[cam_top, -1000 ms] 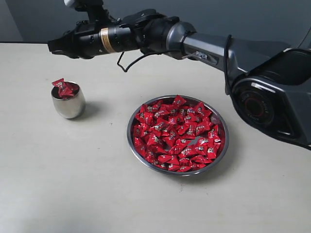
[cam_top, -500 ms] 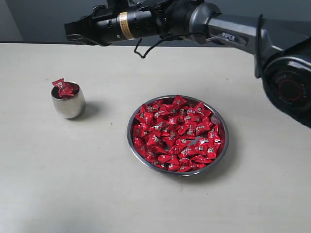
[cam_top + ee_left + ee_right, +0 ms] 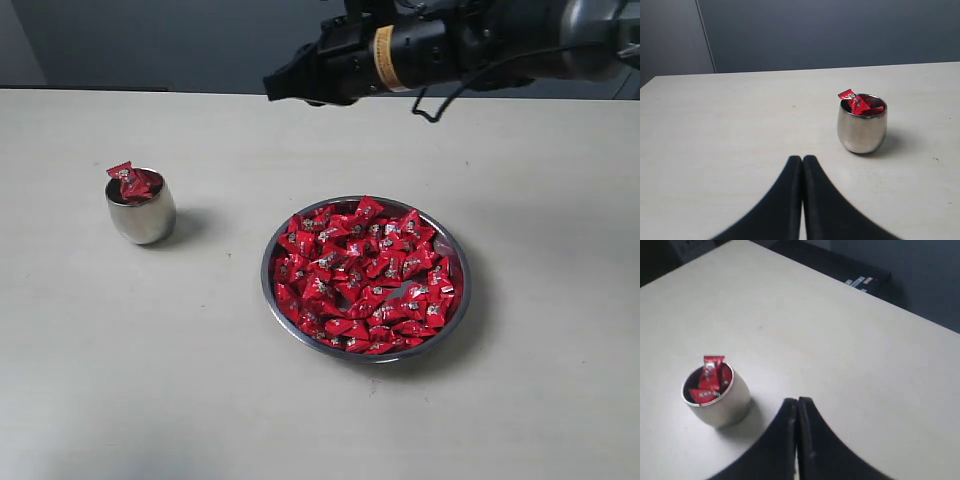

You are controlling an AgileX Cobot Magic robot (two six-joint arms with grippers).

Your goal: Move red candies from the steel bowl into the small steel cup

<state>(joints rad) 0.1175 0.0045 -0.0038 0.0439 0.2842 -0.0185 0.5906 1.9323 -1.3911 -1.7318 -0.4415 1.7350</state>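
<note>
Red candies [image 3: 365, 275] fill the steel bowl [image 3: 266, 270] just right of centre in the exterior view, heaped nearly to its rim. The small steel cup [image 3: 141, 215] stands upright at the left of that frame, well apart from the bowl. It holds a few candies, with one wrapper poking up above its rim.

That is where I judge trouble may come. The cup looks close to full, so another candy dropped on top could slide off onto the table [image 3: 120, 390] or knock the upright one out. A low approach could also nudge the cup over.

The right gripper [image 3: 274, 88] hangs at the top centre of the frame, beyond the bowl, its jaws pressed together with nothing between them. It would have to open before taking anything, and the slick, crowded wrappers could slip or come up in pairs. The left gripper [image 3: 802, 161], in its wrist view, is likewise closed and empty, pointing toward the cup.
</note>
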